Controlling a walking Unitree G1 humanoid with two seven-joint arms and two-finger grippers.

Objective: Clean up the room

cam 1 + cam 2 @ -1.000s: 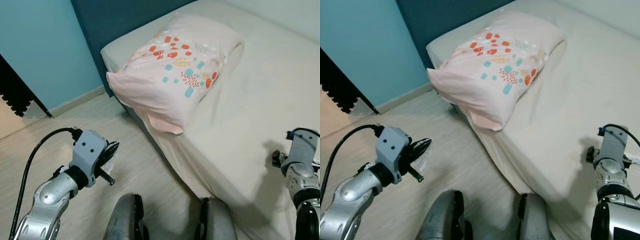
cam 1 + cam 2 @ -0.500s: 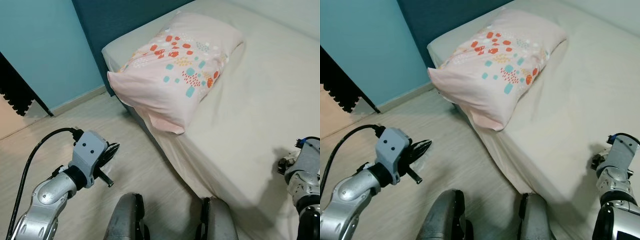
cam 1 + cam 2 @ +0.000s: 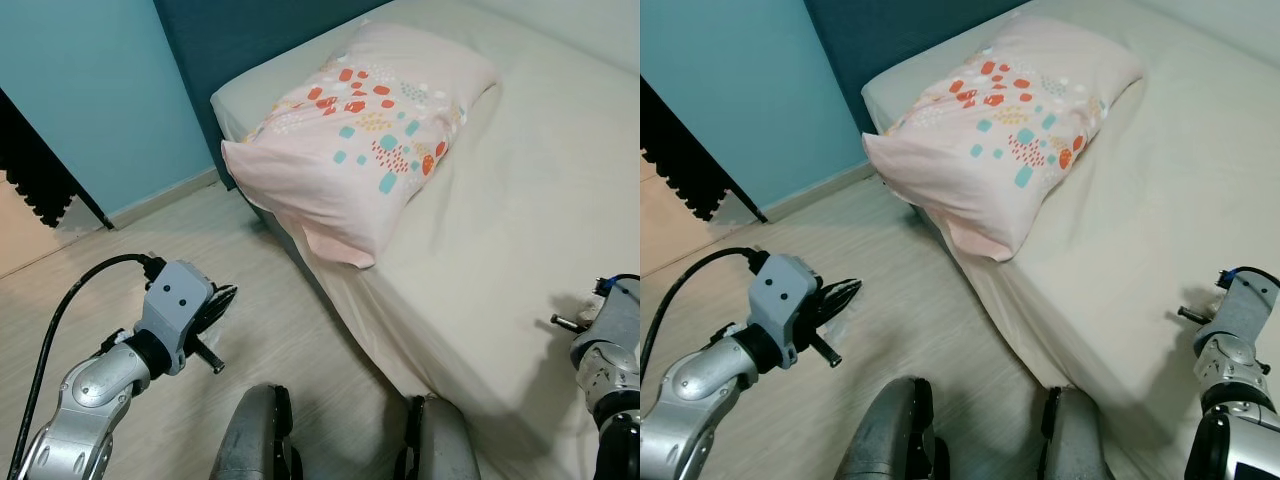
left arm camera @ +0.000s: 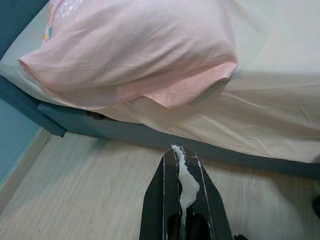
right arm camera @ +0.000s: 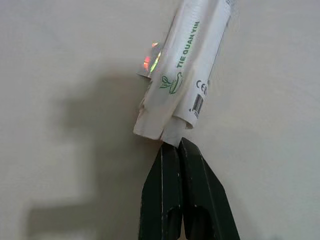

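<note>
L wrist cam: my left gripper point(image 4: 181, 150) pinches white scrap point(image 4: 187, 179) | R wrist: right gripper point(image 5: 180, 145) clamps wrapper point(image 5: 182, 70) over bed point(image 3: 520, 230) | head cam shifted slightly, pillow point(image 3: 360, 140) same at bed corner

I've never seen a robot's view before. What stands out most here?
A big pale pink pillow with orange and teal spots lies at the head of the cream-sheeted bed, one corner hanging over the bed's edge. The left hand, above the pale wood floor, pinches a white paper scrap; the right hand grips a white printed wrapper over the sheet.
</note>
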